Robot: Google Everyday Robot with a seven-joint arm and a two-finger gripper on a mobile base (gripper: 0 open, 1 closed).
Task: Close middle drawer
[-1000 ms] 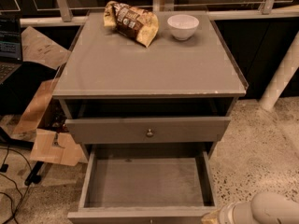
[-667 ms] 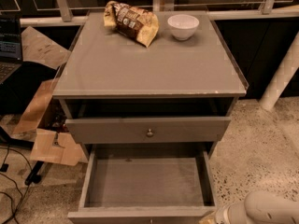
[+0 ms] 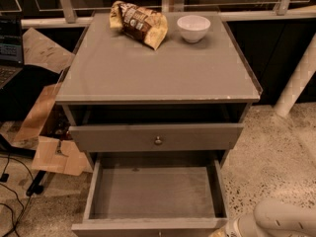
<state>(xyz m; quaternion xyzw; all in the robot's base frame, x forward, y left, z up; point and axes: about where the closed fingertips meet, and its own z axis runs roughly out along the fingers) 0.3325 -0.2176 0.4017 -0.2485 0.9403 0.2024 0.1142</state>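
Observation:
The grey cabinet (image 3: pixel 158 68) fills the camera view. The middle drawer (image 3: pixel 153 191) is pulled far out toward me, a wide shallow empty box; its flat front (image 3: pixel 143 226) lies along the bottom edge of the view. Above it the top drawer (image 3: pixel 123 138), with a round metal knob (image 3: pixel 158 140), stands slightly out. My gripper (image 3: pixel 222 232) is at the bottom right, just beside the right end of the middle drawer's front, on the end of the white arm (image 3: pixel 281 220). Most of the gripper is cut off by the frame edge.
A snack bag (image 3: pixel 140 22) and a white bowl (image 3: pixel 193 27) sit at the back of the cabinet top. Cardboard boxes (image 3: pixel 47 132) and cables (image 3: pixel 12 201) lie on the floor to the left. A white post (image 3: pixel 298 78) stands to the right on the speckled floor.
My arm has moved down a little but is at about the same place in the view. The middle drawer stands as far out as before.

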